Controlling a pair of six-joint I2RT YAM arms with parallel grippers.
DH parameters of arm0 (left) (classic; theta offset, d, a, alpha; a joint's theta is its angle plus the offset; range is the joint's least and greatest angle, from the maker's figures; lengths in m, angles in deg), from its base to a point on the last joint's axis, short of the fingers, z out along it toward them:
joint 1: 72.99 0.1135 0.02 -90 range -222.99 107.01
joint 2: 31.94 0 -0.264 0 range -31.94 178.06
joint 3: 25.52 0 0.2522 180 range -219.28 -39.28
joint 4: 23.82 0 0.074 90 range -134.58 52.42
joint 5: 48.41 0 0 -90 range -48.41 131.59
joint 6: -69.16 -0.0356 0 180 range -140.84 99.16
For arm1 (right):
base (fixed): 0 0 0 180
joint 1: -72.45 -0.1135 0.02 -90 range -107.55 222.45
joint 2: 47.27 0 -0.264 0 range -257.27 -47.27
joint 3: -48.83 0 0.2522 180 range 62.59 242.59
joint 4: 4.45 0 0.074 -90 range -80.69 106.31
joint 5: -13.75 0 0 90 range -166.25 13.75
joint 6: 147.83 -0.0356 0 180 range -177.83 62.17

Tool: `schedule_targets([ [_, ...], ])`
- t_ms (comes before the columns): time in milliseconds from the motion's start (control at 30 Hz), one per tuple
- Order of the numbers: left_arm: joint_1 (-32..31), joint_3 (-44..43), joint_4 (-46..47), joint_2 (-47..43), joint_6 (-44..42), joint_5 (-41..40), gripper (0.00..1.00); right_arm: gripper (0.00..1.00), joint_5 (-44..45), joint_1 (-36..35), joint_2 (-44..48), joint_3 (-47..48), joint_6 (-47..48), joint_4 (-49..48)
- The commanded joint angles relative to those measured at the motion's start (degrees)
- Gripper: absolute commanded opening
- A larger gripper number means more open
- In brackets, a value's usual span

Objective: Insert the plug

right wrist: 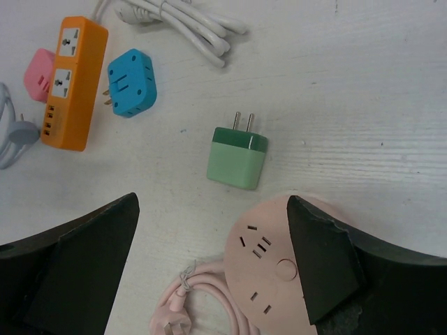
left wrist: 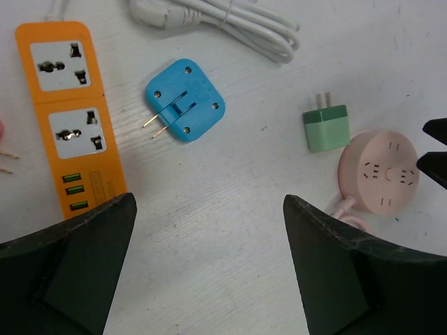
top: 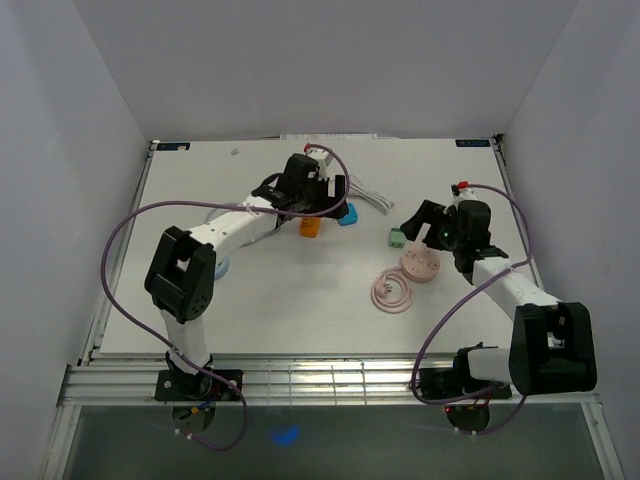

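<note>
A blue plug [left wrist: 184, 100] lies flat on the table, its two prongs pointing at the orange power strip [left wrist: 70, 118] to its left. My left gripper [left wrist: 208, 202] is open over bare table just short of both, holding nothing. A green plug [right wrist: 237, 157] lies prongs-up in the right wrist view, just beyond the round pink socket [right wrist: 272, 272]. My right gripper [right wrist: 211, 202] is open above that socket's edge and is empty. From above, the left gripper [top: 325, 200] hangs by the blue plug [top: 347, 214], and the right gripper [top: 425, 225] is near the green plug [top: 397, 237].
A bundled white cable [left wrist: 223, 21] lies beyond the blue plug. The pink socket's coiled cord [top: 391, 292] rests in front of it. A small pink adapter [right wrist: 38, 73] and a grey cable [right wrist: 14, 132] sit left of the orange strip. White walls enclose the table.
</note>
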Motion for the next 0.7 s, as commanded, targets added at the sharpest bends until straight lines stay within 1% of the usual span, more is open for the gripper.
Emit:
schedule_targets([
  [0,-0.4,-3.1,1.0,-1.6,-1.0,0.1,0.97,0.93,3.5,0.2,-3.4,6.3,4.0,7.0],
  [67,-0.3,-2.3,1.4,-2.3,-0.3,-1.9,0.97,1.0,3.2,0.0,-5.2,9.3,5.5,8.6],
  [100,-0.1,-1.9,1.2,-2.6,-0.3,-1.7,0.97,1.0,3.2,-0.3,-7.0,10.1,5.9,9.9],
  [133,0.1,-1.9,1.1,-3.0,-0.3,-1.3,0.97,0.96,3.3,-0.6,-7.7,11.1,6.2,10.7],
  [167,0.2,-1.9,0.9,-3.2,-0.2,-1.0,0.97,0.95,3.6,-0.7,-8.3,12.5,6.7,11.5],
  [267,0.2,-1.6,0.5,-4.0,-0.8,0.8,0.97,0.92,6.8,-0.9,-8.5,13.0,7.4,14.9],
  [367,0.2,0.0,1.3,-5.5,-0.6,1.9,0.97,0.92,11.0,-0.9,-4.9,11.0,7.7,17.0],
  [467,0.1,2.6,2.4,-7.2,0.4,3.2,0.97,0.96,15.3,-0.9,-3.8,9.5,7.8,18.1],
  [500,0.1,3.2,2.6,-7.5,0.7,3.2,0.97,0.96,17.7,-0.9,-3.8,9.2,7.5,18.6],
  [567,0.1,4.5,2.6,-8.4,1.4,3.3,0.97,0.95,17.2,-0.8,-4.7,9.1,7.3,18.6],
  [667,0.1,6.7,2.8,-10.7,2.7,1.7,0.97,0.95,10.2,-0.6,-8.3,10.5,6.4,19.7],
])
